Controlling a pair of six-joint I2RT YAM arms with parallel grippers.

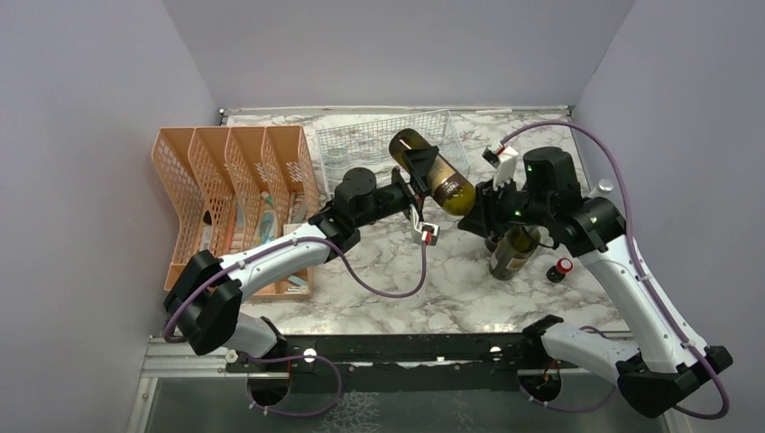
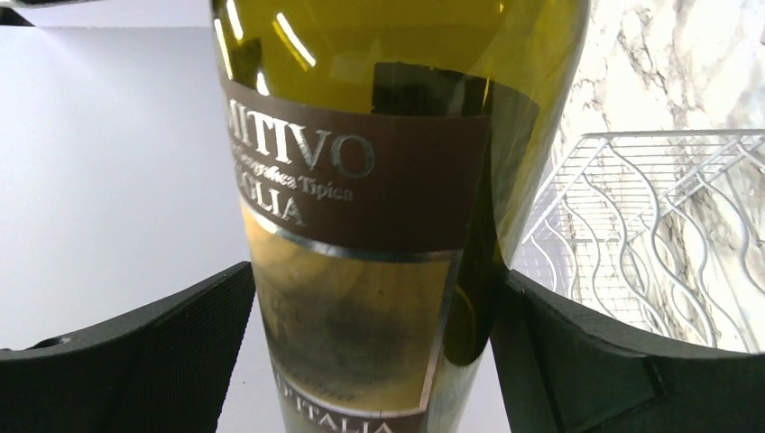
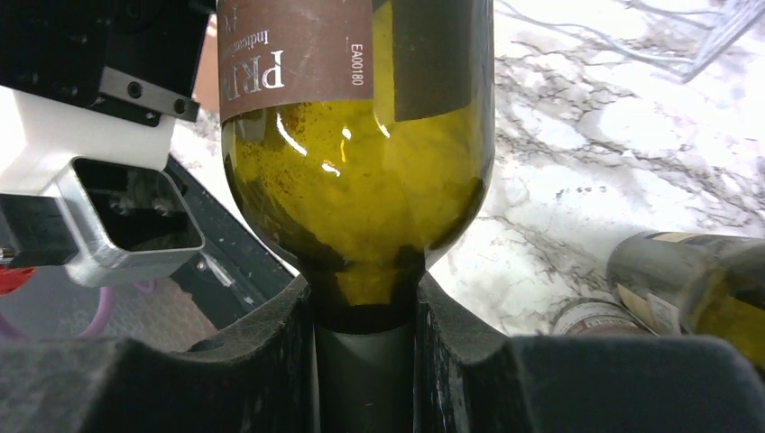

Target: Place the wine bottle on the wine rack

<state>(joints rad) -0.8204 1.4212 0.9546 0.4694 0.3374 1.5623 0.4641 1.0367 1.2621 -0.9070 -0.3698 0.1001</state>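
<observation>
- I see the wine bottle [image 1: 436, 171] held off the bench [image 1: 451, 298]. It is tilted, with its base toward the far edge and its neck slanting down toward the right arm.
- In the top view the base overlaps the right part of the wine rack [image 1: 361, 144], which sits at the far edge of the bench. I cannot tell whether glass touches wire.
- From the left wrist camera, the rack's wavy cradles show to the right of the bottle, and none of them carries it.
- The right gripper [image 3: 364, 298] is pinching the bottle at the neck, just below the shoulder. Its two black fingers [image 3: 262, 361] press the dark glass from both sides.
- The left gripper [image 2: 376, 298] sits around the labelled body, with one finger [image 2: 162, 352] on each side of the brown label.
- The pads look flush with the glass edges. I cannot tell whether they are squeezing the bottle or only standing beside it.
- A second bottle [image 1: 514, 253] stands upright on the right half of the bench, partly under the right arm.
- Beside that bottle, toward the right edge, is a small red-capped item [image 1: 564, 268]. It is too small for me to identify.
- An orange mesh organiser [image 1: 225, 180] runs along the left edge of the bench, its far end just beside the rack's left end.
</observation>
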